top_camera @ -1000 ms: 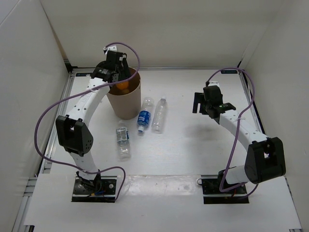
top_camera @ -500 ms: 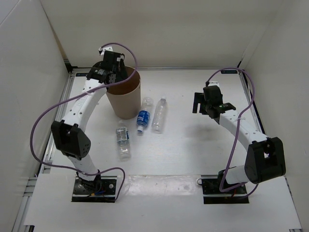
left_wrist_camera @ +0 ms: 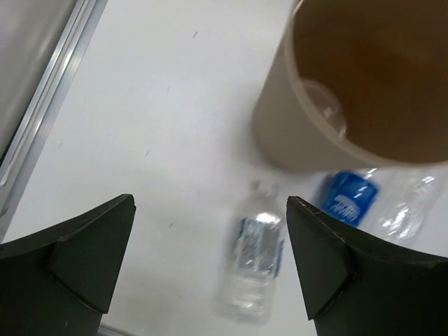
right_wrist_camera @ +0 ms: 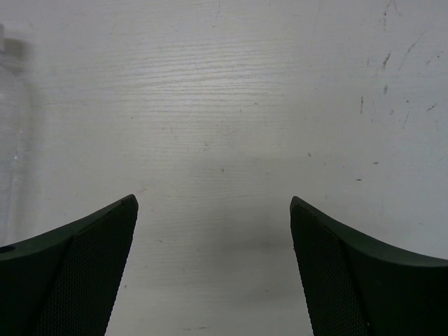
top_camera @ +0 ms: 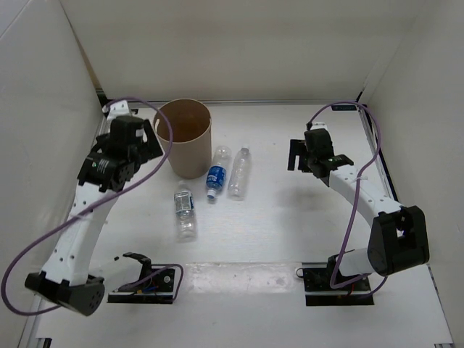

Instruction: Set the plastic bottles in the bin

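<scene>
Robot lab test cell, white panel walls (top_camera: 239, 43), arms (top_camera: 362, 192) bolted to table (top_camera: 275, 217).

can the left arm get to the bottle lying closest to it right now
Probably yes. The left gripper is open and empty, and that bottle lies flat on bare table just in front of it, clear of the bin and the other two bottles. Nothing looks to be in the way.

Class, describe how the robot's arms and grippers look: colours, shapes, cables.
The left arm and right arm have white links and boxy black joints. A purple cable loops along each. The left gripper and right gripper are black with wedge-shaped fingers; the right's show a fine mesh texture.
</scene>
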